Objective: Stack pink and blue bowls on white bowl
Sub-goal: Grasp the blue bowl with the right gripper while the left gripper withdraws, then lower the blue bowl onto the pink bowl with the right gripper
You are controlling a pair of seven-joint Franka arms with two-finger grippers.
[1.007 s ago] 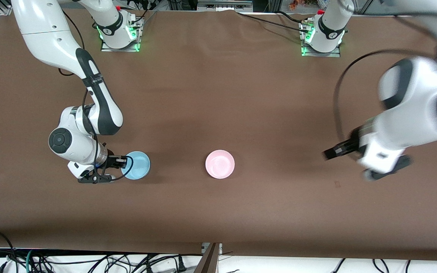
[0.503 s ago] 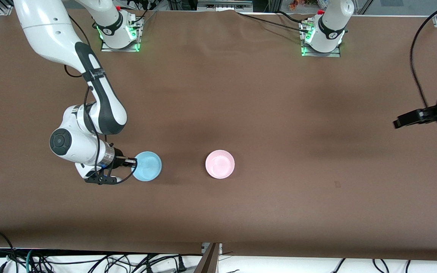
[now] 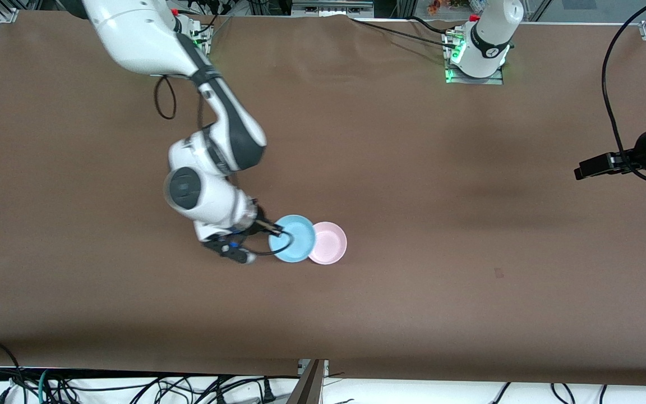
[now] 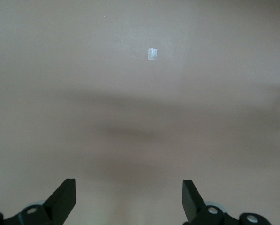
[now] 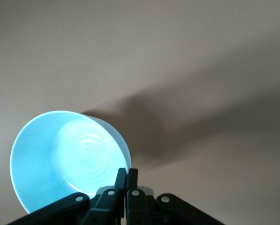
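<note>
While carrying blue bowl (image 3: 295, 238) by its rim in right gripper (image 3: 275, 228), hangs over mid-desk, roughly halfway between the two short edges. Fingers nearly together, pinching only the thin wall of blue bowl (image 5: 64, 154) at right gripper (image 5: 126, 174). Bowl tilted, off the brown cover, hollow side up.

Sits pink bowl (image 3: 331, 242) upright on the desk, mid-length, nearer the front-camera edge than the base edge. Overlaps it at one rim with the blue one in front view; touching or just above, cannot tell.

No white bowl visible anywhere. Cannot tell whether one lies hidden under the pink; nothing white shows around its rim.

Waits left gripper (image 3: 584, 169) high over the desk, inside the short edge at the left arm's end, well apart from both bowls. Spread wide at left gripper (image 4: 128, 187), holding nothing, only bare cover and a small pale tape mark (image 4: 152, 54) below.

Progress, as a judgement: blue-bowl leg partway, transport nearly at the pink. Not centred yet, not lowered, not released. Leaves centring over the pink, setting down nested, opening. White-bowl part of the stack unconfirmed.
</note>
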